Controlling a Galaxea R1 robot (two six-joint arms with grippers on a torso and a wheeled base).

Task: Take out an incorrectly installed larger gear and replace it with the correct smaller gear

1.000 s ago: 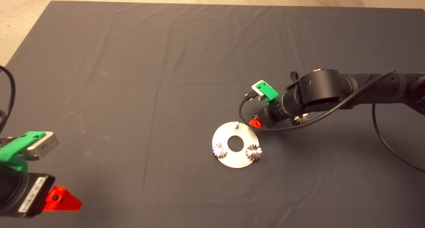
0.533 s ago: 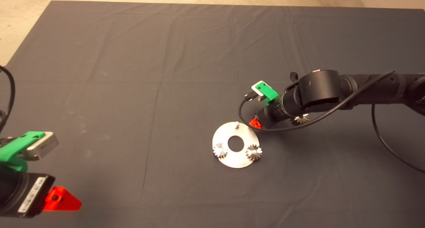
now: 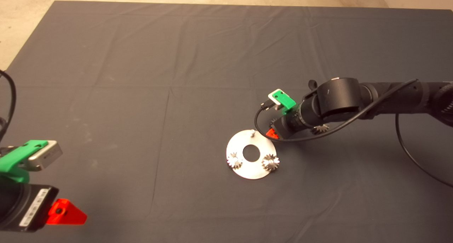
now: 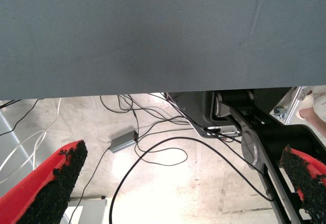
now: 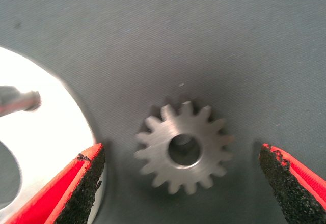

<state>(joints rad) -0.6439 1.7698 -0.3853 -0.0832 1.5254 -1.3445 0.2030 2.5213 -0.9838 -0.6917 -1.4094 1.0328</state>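
Two shiny gears (image 3: 234,160) on the round metal plate (image 3: 247,173), one pin (image 3: 251,132) bare. Lots of open mat (image 3: 141,76) around. Right gripper (image 5: 181,152) low by the plate's edge, fingers wide apart around the smaller gear (image 5: 183,147), clear only from the wrist. Larger gear (image 3: 320,128) half hidden under that arm. Left gripper (image 4: 182,152) parked near left, fingers apart.

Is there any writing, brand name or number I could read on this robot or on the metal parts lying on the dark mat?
White label on the black body of the left gripper, parked at the mat's lower left: printed lines, too small to read.
Round silver metal plate, toothed steel gears, right gripper: no text visible.
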